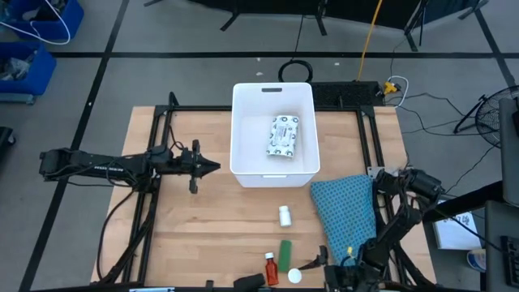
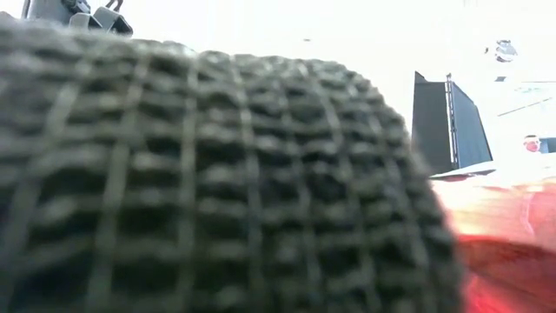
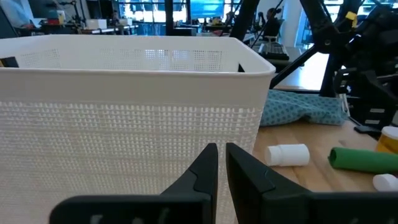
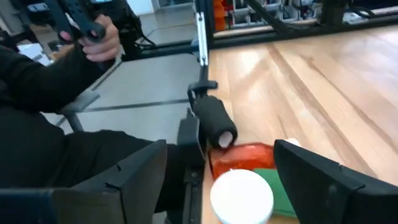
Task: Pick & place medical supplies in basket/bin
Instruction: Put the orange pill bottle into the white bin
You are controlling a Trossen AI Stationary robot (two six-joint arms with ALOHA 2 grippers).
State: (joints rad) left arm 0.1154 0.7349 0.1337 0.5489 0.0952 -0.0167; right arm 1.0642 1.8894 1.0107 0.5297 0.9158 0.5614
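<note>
The white tub (image 1: 240, 130) stands on the wooden table (image 1: 186, 235) and holds one flat white packet with dark speckled print (image 1: 285, 135), lying on its floor. Near the tub, on the side where a short wall with a handle slot is, a small white bottle (image 1: 285, 215) lies on the wood; farther from the tub come a green stick-shaped box (image 1: 285, 251), an orange-red bottle (image 1: 270, 268) and a black oblong piece (image 4: 214, 121) at the table edge. The teal-blue cloth (image 1: 345, 207) lies just beside the tub's corner. The right gripper (image 4: 221, 177) is at that far table edge, well apart from the tub, with its fingers (image 4: 314, 177) spread wide; between them a round white cap (image 4: 241, 194) shows, with the orange-red bottle and the green box just behind it, and nothing is gripped. The left gripper (image 3: 221, 165) is stretched level toward the tub's long side wall, near it, with its two fingers almost together and holding nothing.
</note>
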